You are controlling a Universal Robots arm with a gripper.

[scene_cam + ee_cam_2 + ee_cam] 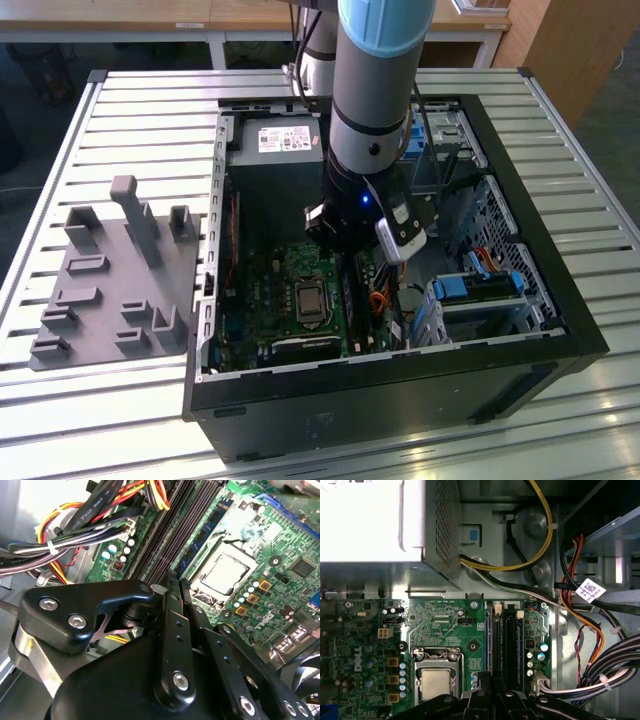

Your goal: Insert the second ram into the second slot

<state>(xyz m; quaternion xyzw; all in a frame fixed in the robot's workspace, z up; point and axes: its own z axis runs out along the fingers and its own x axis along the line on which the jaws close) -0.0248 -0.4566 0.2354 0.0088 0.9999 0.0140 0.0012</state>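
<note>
Hovering over the memory slots (167,527) beside the CPU socket (226,575), the gripper (170,580) is holding its jaws nearly together (whether on anything, I cannot tell), while the second ram (199,545), the blue strip nearest that socket, is risking a tilted seating under uneven pressure.

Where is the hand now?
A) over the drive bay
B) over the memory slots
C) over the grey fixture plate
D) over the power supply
B: the first wrist view shows the hand directly over the memory slots, beside the processor socket.
</note>
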